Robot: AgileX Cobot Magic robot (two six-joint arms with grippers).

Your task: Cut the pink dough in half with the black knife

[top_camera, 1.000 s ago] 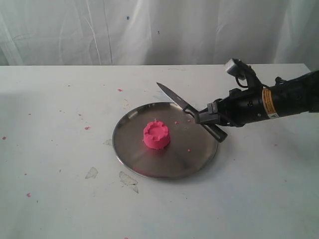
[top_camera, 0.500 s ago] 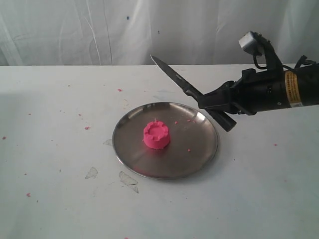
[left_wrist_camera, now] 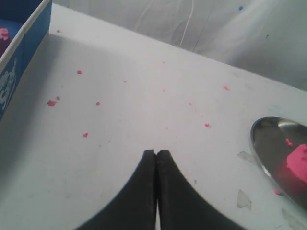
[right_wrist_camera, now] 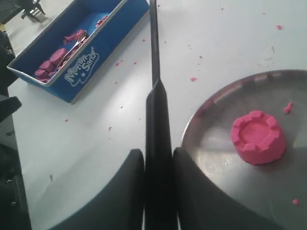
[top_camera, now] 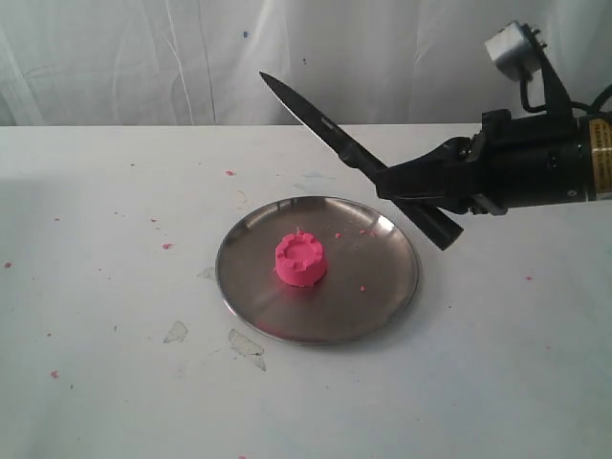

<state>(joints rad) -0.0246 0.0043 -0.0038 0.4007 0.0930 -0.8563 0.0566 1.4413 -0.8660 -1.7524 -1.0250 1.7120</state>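
Pink dough (top_camera: 300, 260) sits whole mid-plate (top_camera: 382, 287), lower than my right gripper (top_camera: 400, 184) and leftward. I clamp the knife (top_camera: 320, 120) handle, its blade angled up, overshooting the dough.

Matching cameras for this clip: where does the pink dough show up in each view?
Exterior view: the pink dough sits whole near the middle of the steel plate.
Left wrist view: only part of it shows, cut off by the frame edge, on the plate.
Right wrist view: whole on the plate, beside the held knife.
Shared landmark: the steel plate.
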